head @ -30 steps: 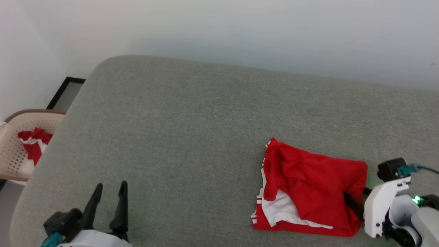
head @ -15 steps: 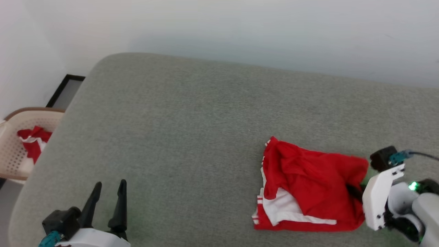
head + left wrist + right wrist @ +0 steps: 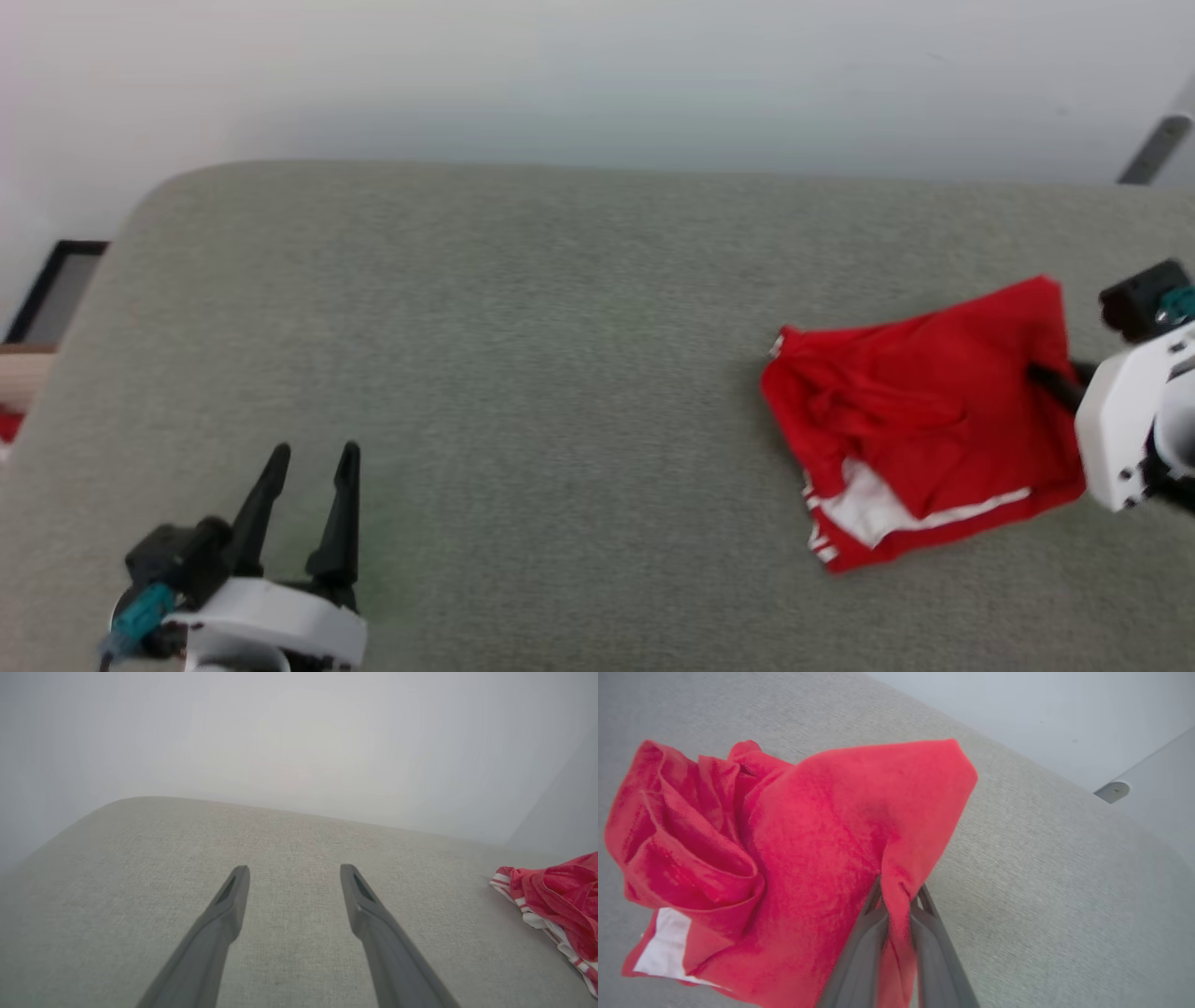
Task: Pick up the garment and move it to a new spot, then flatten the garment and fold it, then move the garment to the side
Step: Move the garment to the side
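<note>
**Desk:** Where is the garment?

**Photo:** The red jersey shirt point(image 3: 920, 401) lies folded in a loose bundle on the right side of a grey fabric-covered worktop point(image 3: 560, 327), near its right end. A white panel shows at the lower front, and red-and-white striped trim runs along the left edge.

**Desk:** Any lettering readable?

**Photo:** The faces turned up are plain red cloth, the white panel and the stripes.

**Desk:** Who has hold of it?

**Photo:** The right gripper point(image 3: 899, 891) reaches in from the shirt's right edge. Its jaws are drawn narrow on a pinched fold of red fabric. The cloth rises in a peak beside the grip, and the rest sags in deep creases toward the worktop.

**Desk:** And the other arm?

**Photo:** The left gripper point(image 3: 316, 453) hovers low over bare grey fabric at the front left of the worktop, well apart from the shirt. Its jaws are spread wide with nothing between them, and the fingers point toward the pale wall point(image 3: 560, 75) behind the worktop.
</note>
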Motion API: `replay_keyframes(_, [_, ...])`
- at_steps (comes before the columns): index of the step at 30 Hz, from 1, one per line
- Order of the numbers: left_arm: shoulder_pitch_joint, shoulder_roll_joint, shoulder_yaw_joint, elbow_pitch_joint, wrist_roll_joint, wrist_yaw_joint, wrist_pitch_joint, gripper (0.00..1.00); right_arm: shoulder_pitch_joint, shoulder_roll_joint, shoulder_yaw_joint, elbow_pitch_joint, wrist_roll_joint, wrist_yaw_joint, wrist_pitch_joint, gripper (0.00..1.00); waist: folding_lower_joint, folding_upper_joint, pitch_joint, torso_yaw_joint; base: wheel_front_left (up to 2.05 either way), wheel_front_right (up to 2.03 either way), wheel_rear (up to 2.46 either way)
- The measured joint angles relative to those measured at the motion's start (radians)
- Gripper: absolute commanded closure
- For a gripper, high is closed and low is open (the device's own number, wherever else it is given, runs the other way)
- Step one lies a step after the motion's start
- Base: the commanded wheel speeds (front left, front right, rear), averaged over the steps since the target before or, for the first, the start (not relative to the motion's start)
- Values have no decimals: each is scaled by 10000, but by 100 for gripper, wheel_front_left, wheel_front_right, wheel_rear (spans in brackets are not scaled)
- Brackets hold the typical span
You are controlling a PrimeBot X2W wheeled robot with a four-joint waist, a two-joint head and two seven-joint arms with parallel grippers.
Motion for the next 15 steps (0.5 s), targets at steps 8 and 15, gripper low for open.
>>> replay_keyframes(8, [-823,244,-585,21,35,0,0,0,-885,-763,117,-196,-211,0,31,100,0,0,385,-724,0,0,0])
replay_keyframes(15, [-1639,422,-1129,63,-4,0,-2,0,-1616,-1438,318,-295,-579,0,-428,100,0,0,969,-1210,0,0,0])
